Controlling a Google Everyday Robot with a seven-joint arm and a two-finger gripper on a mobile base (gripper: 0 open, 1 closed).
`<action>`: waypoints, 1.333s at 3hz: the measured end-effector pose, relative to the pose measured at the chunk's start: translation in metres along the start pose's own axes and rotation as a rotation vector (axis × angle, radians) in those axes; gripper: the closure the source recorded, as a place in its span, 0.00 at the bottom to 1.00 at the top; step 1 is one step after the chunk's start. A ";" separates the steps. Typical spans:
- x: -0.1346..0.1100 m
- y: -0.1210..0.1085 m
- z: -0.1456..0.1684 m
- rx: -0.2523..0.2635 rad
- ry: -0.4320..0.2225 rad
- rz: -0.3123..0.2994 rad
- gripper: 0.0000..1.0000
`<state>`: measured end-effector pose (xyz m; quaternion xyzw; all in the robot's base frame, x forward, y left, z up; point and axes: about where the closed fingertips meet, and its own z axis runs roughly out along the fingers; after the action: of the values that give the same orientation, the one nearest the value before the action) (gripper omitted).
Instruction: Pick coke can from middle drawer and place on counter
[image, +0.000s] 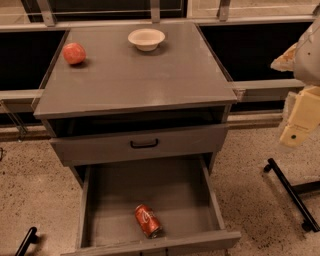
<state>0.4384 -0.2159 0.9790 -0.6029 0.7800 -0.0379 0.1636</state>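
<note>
The coke can (148, 220), a smooth red cylinder, lies on its side near the front of the open middle drawer (150, 185), a shallow grey wooden box. The cream gripper (297, 125) hangs at the right, off the matte grey counter (135, 75); it is fully open.

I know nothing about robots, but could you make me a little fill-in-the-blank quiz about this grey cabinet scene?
1. The coke can lies on its ____ in the open middle drawer.
2. The counter holds ____ things: an apple and a white bowl.
3. The pincer hangs beside the cabinet at the picture's ____ edge, away from the can.
Missing words: side; two; right.
</note>
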 end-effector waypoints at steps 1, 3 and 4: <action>0.000 0.000 0.000 0.000 0.000 0.000 0.00; -0.011 0.003 0.063 -0.105 -0.026 0.115 0.00; -0.022 0.039 0.144 -0.220 -0.012 0.270 0.00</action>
<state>0.4502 -0.1642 0.8381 -0.5072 0.8523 0.0736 0.1047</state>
